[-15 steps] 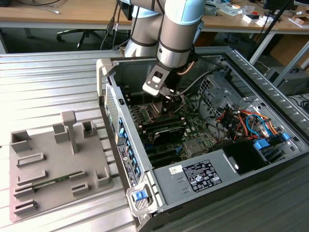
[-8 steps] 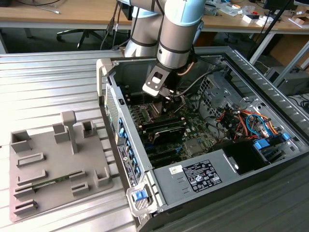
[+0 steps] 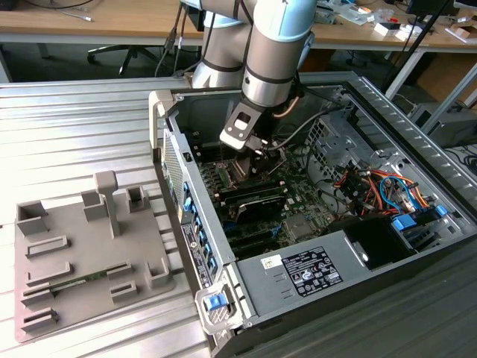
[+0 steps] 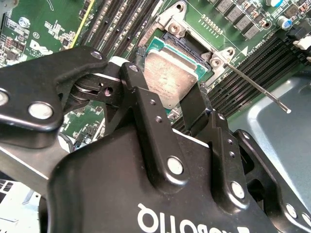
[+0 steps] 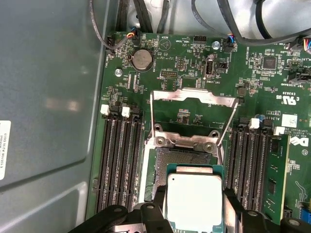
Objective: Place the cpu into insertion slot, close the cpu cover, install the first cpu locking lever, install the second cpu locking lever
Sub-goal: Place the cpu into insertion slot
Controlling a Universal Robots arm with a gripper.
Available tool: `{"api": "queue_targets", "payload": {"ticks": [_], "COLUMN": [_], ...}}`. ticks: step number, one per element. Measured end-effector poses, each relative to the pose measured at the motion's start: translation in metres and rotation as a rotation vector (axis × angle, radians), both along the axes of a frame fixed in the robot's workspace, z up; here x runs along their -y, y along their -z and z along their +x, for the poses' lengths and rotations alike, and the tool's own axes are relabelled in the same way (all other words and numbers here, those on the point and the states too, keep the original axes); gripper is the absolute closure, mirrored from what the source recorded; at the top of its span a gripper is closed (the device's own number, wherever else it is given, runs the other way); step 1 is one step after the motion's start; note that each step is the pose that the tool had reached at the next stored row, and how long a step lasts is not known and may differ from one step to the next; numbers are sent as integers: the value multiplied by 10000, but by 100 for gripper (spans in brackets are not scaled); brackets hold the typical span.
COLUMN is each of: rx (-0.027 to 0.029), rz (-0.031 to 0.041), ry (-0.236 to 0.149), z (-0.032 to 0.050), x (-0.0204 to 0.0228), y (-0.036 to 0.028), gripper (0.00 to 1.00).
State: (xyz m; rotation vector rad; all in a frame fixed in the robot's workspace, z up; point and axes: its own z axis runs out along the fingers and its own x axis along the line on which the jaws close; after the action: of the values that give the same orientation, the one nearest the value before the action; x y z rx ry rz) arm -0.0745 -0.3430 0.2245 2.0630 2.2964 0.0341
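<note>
One cpu (image 5: 194,201), one coin battery (image 5: 142,59), two thin metal levers (image 5: 152,116) (image 5: 228,121) (a matched pair) and one open computer case (image 3: 158,115).

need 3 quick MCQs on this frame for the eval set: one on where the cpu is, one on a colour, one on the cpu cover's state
1. Where is the cpu?
A. on the grey tray outside the case
B. between the jaws of the gripper, over the socket
C. on top of the power supply

2. What colour is the motherboard?
A. blue
B. red
C. green

3. The cpu cover is:
A. swung open, off the socket
B. closed over the cpu
C. taken off the board

Answers:
1 B, the jaws clamp its edges in both wrist views.
2 C, the board is green all around the socket.
3 A, its silver frame is flipped away and the socket's contacts show.
</note>
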Motion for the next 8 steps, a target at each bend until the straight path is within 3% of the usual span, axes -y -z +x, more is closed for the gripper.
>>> {"api": "queue_targets", "payload": {"ticks": [8], "rx": [0], "rz": [0], "ry": [0], "z": [0], "x": [0], "y": [16], "gripper": [46]}}
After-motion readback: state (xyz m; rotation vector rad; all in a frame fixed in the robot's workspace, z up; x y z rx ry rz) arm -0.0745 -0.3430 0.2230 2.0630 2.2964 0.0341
